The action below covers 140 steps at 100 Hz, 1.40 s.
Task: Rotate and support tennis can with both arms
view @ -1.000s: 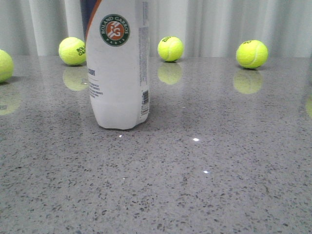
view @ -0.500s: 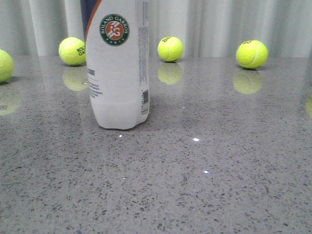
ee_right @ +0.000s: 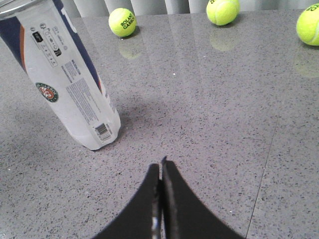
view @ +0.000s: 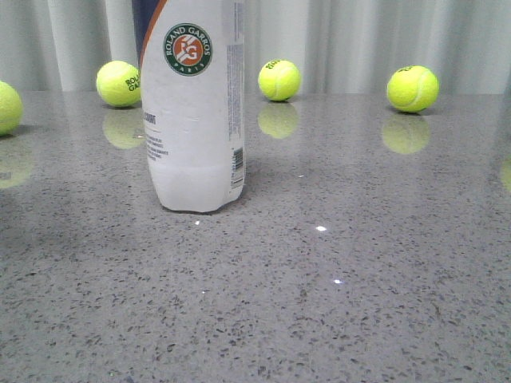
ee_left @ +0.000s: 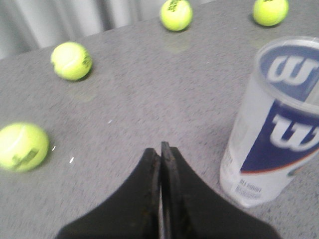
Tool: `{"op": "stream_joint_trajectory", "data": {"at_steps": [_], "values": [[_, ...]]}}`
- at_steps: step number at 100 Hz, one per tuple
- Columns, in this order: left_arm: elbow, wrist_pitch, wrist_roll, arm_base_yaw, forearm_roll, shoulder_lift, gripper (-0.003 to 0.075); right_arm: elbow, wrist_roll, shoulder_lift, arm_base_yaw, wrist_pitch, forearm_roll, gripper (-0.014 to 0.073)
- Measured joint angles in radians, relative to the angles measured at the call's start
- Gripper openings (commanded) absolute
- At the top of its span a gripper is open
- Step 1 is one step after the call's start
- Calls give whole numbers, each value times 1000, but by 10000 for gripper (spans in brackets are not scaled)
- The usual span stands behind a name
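The tennis can (view: 192, 112) stands upright on the grey speckled table, left of centre in the front view, white with the round Roland Garros emblem facing the camera; its top is cut off. It also shows in the left wrist view (ee_left: 274, 129), with its navy W section, and in the right wrist view (ee_right: 67, 79). My left gripper (ee_left: 160, 149) is shut and empty, above the table, apart from the can. My right gripper (ee_right: 160, 167) is shut and empty, also apart from the can. Neither gripper shows in the front view.
Yellow-green tennis balls lie on the table: one at the far left edge (view: 6, 108), one behind the can (view: 118, 83), one at the back centre (view: 279, 80), one at the back right (view: 413, 88). A pale curtain hangs behind the table.
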Motion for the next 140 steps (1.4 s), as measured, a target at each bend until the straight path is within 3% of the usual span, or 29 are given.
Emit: {"op": "stream_joint_trajectory", "data": {"at_steps": [37, 60, 90, 102, 116, 128, 140], "values": [[302, -7, -146, 66, 35, -401, -21, 0, 0, 0, 0, 0, 0, -57], [459, -39, -158, 72, 53, -660, -21, 0, 0, 0, 0, 2, 0, -57], [595, 33, -159, 72, 65, -856, -21, 0, 0, 0, 0, 2, 0, -57], [672, -19, -159, 72, 122, -901, -21, 0, 0, 0, 0, 2, 0, -57], [772, -167, -164, 74, 203, -901, -21, 0, 0, 0, 0, 2, 0, -57], [831, -245, -154, 114, 112, -901, -21, 0, 0, 0, 0, 2, 0, -57], [890, -332, -4, 212, -90, -901, -21, 0, 0, 0, 0, 2, 0, -57]]}}
